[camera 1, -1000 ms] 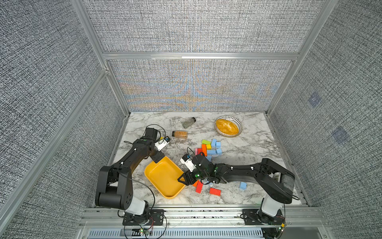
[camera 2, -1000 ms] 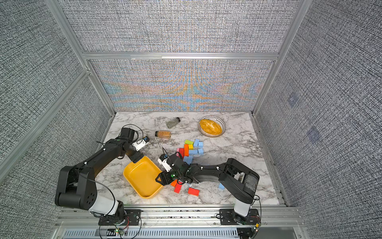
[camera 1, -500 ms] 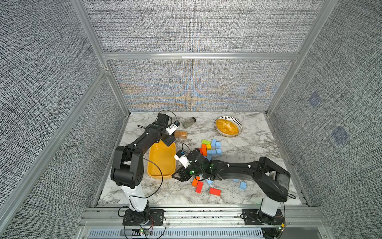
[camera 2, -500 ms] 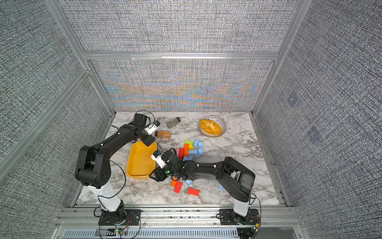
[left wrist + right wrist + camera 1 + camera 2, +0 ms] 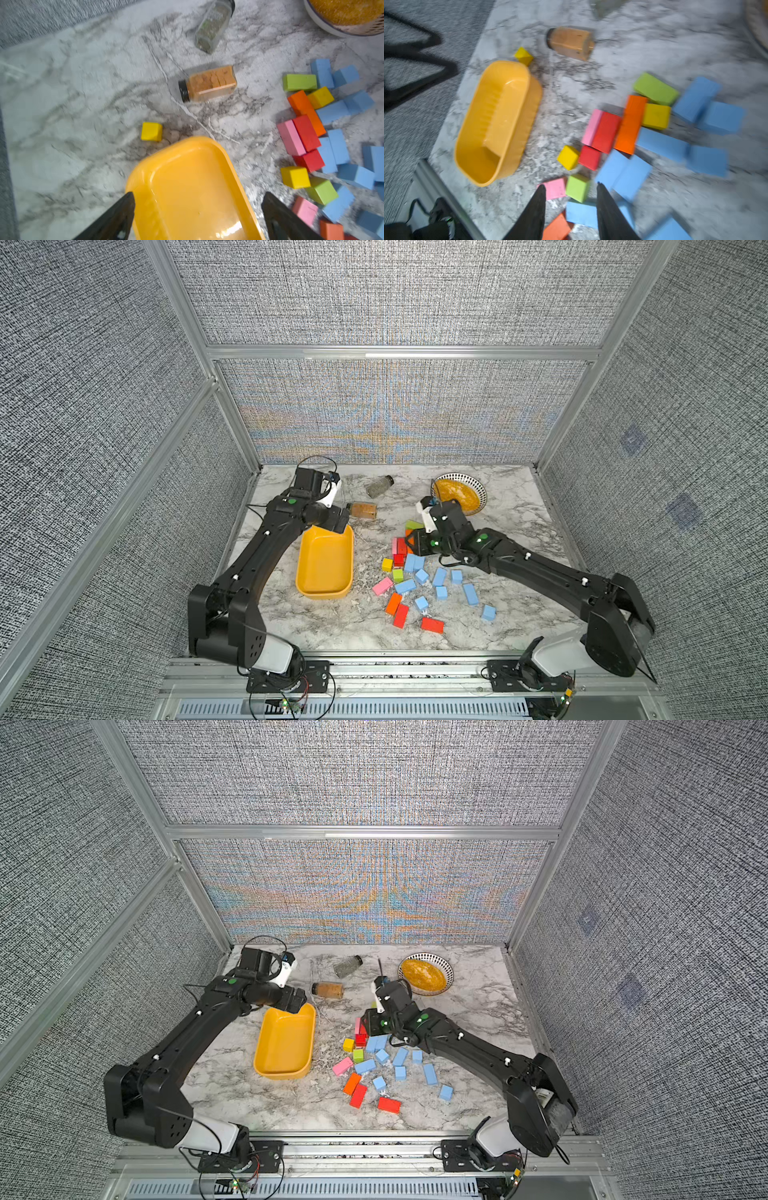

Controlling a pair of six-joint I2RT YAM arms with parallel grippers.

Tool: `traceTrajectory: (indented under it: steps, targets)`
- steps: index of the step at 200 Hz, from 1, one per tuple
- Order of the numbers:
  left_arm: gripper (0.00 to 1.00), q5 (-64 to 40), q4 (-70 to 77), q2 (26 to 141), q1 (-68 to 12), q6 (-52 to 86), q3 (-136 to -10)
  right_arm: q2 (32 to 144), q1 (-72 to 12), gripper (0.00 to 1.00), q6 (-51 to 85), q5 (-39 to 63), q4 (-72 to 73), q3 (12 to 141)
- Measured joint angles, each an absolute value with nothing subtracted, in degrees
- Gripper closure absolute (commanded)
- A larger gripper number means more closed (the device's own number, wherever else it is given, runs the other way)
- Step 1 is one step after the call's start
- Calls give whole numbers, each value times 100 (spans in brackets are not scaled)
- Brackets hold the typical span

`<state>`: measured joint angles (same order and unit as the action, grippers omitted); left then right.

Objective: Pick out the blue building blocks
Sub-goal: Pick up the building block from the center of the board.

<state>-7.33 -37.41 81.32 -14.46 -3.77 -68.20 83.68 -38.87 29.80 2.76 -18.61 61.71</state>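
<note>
Several blue building blocks (image 5: 470,594) (image 5: 430,1073) lie loose on the marble among red, orange, pink, yellow and green ones, at centre right in both top views. More blue blocks (image 5: 338,145) (image 5: 695,97) show in both wrist views. My left gripper (image 5: 332,522) (image 5: 197,199) is open wide and straddles the far end of the empty yellow tray (image 5: 324,595) (image 5: 176,143). Over the far side of the pile, my right gripper (image 5: 411,540) (image 5: 570,187) hangs with a narrow gap between its fingers and nothing held. A green cube and a blue block lie on the table below that gap.
Two spice jars (image 5: 379,485) (image 5: 362,510) lie at the back of the table. A patterned bowl (image 5: 478,485) of orange stuff stands at back right. A yellow cube (image 5: 151,131) rests beside the tray's far end. Red bricks (image 5: 432,625) lie near the front edge.
The tray has swung from a diagonal to lying lengthwise at left. My left gripper has opened wider. My right gripper has left the tray's edge, moved to the block pile and narrowed.
</note>
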Motion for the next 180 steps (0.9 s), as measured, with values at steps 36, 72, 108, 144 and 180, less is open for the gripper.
traceTrajectory:
  steps: [36,72,108,144,180]
  targets:
    - [4,-753,-3514,7422,-1378,-30,-5968,8698,-3168,59,2821,-27,-2794,6504]
    - [3,-897,-3280,6899,-1219,169,-5411,9408,-2956,55,2440,-156,-3168,6947]
    - [2,-941,-3081,6545,-1068,331,-5024,9966,-2853,51,2158,-154,-3277,7218]
    - [2,-1044,-2971,6466,-1044,349,-4982,10324,-2775,51,2014,-189,-3306,7308]
    - [2,-1096,-2965,6425,-1037,366,-4932,10508,-2674,51,1933,-246,-3264,7306]
